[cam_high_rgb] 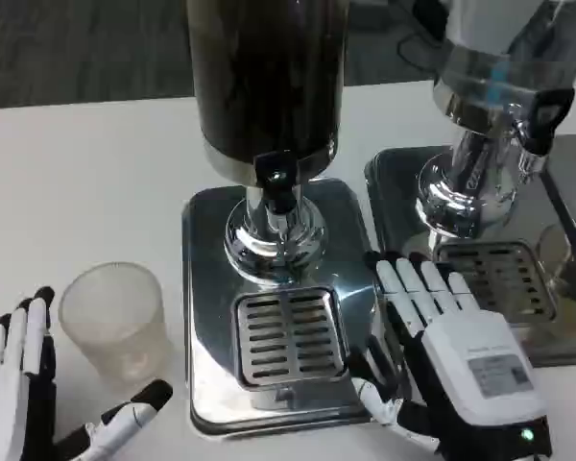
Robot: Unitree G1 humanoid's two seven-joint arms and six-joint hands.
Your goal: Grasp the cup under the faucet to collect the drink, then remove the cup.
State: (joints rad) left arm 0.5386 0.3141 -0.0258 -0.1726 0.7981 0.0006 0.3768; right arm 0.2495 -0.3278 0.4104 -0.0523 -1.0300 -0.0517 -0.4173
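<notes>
A clear frosted cup [113,320] stands upright on the white table, left of the dispenser's steel base [206,288]. It looks empty. My left hand [24,394] sits at the bottom left, fingers spread, thumb reaching under the cup's near side without touching it. The dark drink dispenser [266,77] rises at the centre, its black faucet [275,178] hanging over the slotted drip grate [290,336]. My right hand [451,355] hovers above the base's right edge, fingers straight and holding nothing.
A second dispenser [499,86] with its own black tap [542,115] and drip tray [499,279] stands at the right, close beside my right hand. Bare white table stretches to the left and behind the cup.
</notes>
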